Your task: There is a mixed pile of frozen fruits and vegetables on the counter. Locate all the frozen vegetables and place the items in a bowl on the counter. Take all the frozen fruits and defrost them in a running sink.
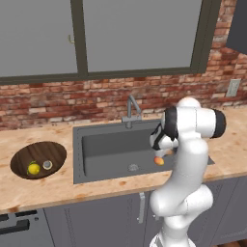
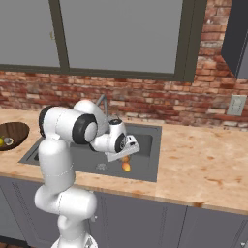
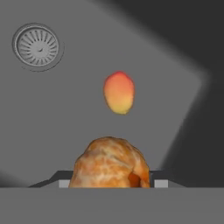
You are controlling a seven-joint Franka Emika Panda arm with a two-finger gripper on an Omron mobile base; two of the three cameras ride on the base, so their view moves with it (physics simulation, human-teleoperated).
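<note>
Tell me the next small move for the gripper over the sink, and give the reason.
Probably lower a little and open to release the orange-brown fruit. The gripper holds it between its fingers above the sink floor, near the drain. The yellow-orange fruit already lies in the basin, and the two vegetables sit in the bowl, so this looks like the last item.

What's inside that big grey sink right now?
In the sink: a round drain and a yellow-orange fruit on its floor. The gripper holds an orange-brown fruit above, hiding the floor beneath it.

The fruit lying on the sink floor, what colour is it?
Yellow-orange with a red blush at one end, the fruit shows best in the hand view.
</note>
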